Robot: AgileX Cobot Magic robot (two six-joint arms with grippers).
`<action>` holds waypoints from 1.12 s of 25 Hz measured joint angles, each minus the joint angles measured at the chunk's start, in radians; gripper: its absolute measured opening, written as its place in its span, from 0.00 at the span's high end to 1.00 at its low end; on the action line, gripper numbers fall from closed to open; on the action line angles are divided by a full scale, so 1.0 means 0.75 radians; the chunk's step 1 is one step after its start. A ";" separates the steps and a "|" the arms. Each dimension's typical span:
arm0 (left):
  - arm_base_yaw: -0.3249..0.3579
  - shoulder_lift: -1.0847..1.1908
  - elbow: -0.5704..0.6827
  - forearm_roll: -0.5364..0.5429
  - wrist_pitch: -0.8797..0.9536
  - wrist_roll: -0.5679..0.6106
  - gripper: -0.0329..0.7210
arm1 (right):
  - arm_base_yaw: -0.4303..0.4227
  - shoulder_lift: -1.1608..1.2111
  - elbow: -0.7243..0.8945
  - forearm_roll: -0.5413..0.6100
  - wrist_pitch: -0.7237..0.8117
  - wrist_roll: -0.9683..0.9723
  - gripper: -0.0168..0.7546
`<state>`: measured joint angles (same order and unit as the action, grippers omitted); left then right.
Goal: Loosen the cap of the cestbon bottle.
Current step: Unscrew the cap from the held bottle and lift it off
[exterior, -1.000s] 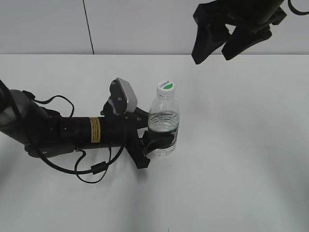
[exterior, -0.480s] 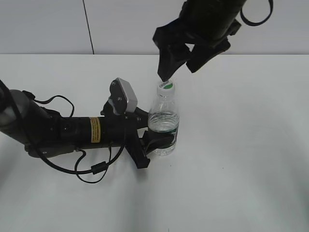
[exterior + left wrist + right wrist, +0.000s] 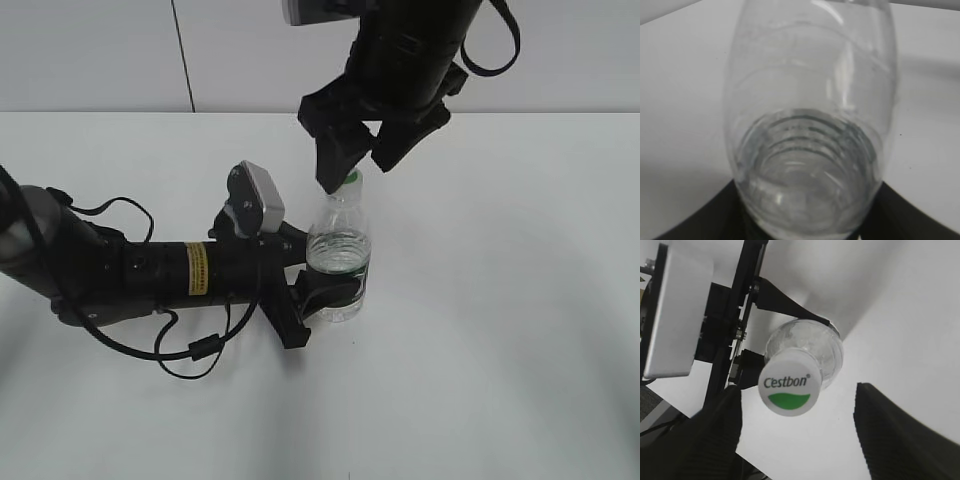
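Over cap [image 3: 789, 387] | right end effector [image 3: 362, 160] spread | left end effector [image 3: 318, 280] clamps cestbon bottle [image 3: 338, 258]

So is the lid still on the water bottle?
Yes, on. The white cap sits on the neck of the Cestbon bottle, and the open right tool has a finger on each side, not touching it.

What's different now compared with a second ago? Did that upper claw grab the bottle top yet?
The right gripper swept in from the upper right and came down; its open fingers now sit on either side of the cap, not yet closed on it. The left gripper stayed clamped around the cestbon bottle, which remained upright in the same spot on the table.
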<state>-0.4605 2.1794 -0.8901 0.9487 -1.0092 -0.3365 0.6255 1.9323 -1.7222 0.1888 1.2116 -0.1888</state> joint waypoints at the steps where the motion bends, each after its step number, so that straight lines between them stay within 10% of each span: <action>1: 0.000 0.000 0.000 0.000 0.000 0.000 0.48 | 0.004 0.006 -0.005 -0.002 0.000 -0.001 0.28; 16: 0.000 0.000 0.000 0.000 0.001 0.000 0.48 | 0.044 0.052 -0.033 -0.089 0.003 -0.025 0.29; 28: 0.000 0.000 0.000 -0.003 0.001 -0.001 0.48 | 0.047 0.056 -0.033 -0.077 0.003 -0.032 0.58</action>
<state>-0.4605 2.1794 -0.8901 0.9462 -1.0083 -0.3374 0.6605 1.9746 -1.7469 0.1311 1.2139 -0.2132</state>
